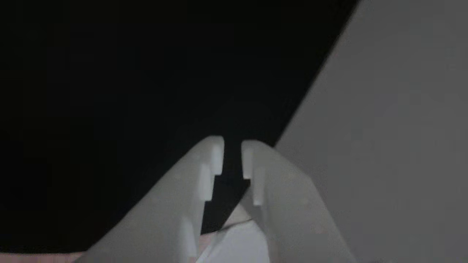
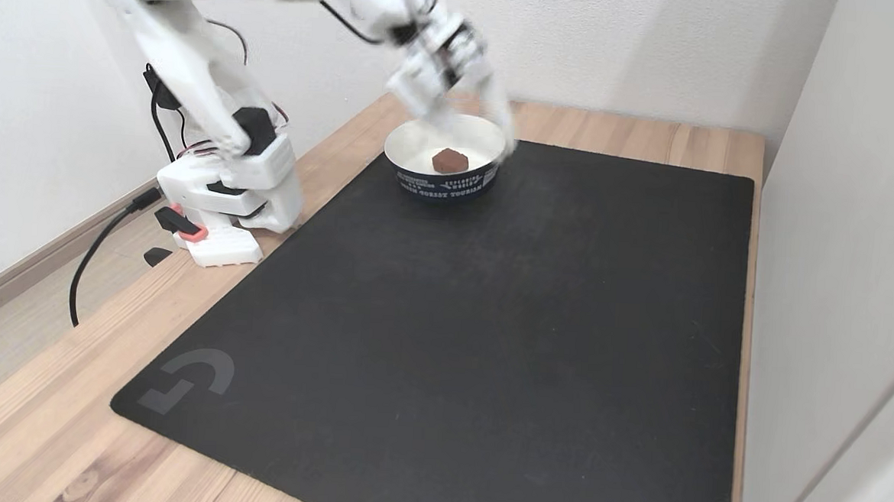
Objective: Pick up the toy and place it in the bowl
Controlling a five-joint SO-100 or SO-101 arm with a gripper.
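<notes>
Your gripper (image 1: pixel 232 146) shows close up in the other view: two white fingers (image 1: pixel 215 153) point up the picture with a thin dark gap between their tips, so the jaws are only a little way apart, and nothing sits between them. Behind the fingers you see the black mat (image 1: pixel 128 91) on the left and a pale grey surface on the right; that picture is dim and soft, so it may be the wall, but you cannot be sure. In the fixed view your gripper (image 2: pixel 492 127) is blurry and hangs over the far right side of the bowl (image 2: pixel 413 174), near its rim; whether it touches the rim is too blurry to tell. The toy (image 2: pixel 449 160) lies inside the bowl, on the white bottom, apart from the fingers. The bowl is white inside and has a dark band with small white letters around its outside. It stands at the far edge of the black mat (image 2: pixel 489 322), which lies on a wooden table (image 2: pixel 40 421). The white arm (image 2: pixel 197 62) reaches over from its base (image 2: pixel 228 201) on the left of the mat, and a black cable (image 2: pixel 99 244) runs from the base off the table.
</notes>
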